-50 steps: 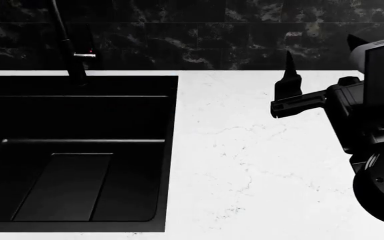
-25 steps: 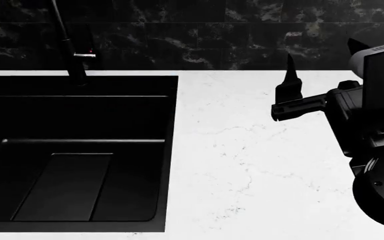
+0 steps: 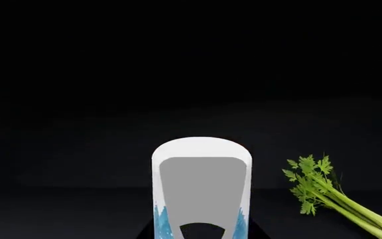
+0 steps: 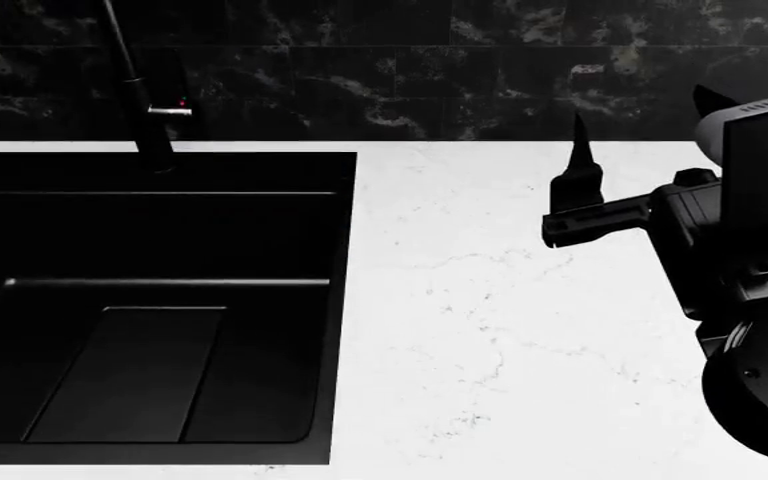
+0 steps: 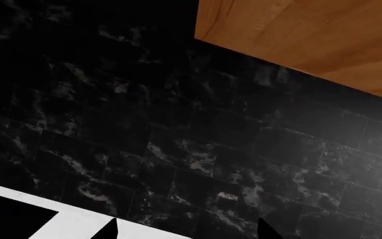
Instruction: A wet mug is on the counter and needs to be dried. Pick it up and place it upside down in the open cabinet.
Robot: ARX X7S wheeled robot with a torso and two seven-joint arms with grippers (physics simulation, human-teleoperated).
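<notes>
In the left wrist view the white mug (image 3: pixel 202 149) with light-blue pine-tree shapes fills the lower middle, close to the camera, inside a dark space. My left gripper (image 3: pixel 202 236) is shut on the mug; only dark slivers of its fingers show at either side. The left gripper and the mug are out of the head view. My right gripper (image 4: pixel 644 130) is open and empty, raised above the right part of the white counter (image 4: pixel 491 300). It also shows in the right wrist view (image 5: pixel 187 231), facing the black tiled wall.
A black sink (image 4: pixel 157 300) with a black faucet (image 4: pixel 137 100) is set in the counter's left. A celery stalk (image 3: pixel 330 199) lies beside the mug in the dark space. A wooden cabinet underside (image 5: pixel 310 35) hangs above the black backsplash (image 5: pixel 177 139).
The right arm has shifted very slightly in the head view. Nothing else has visibly changed.
</notes>
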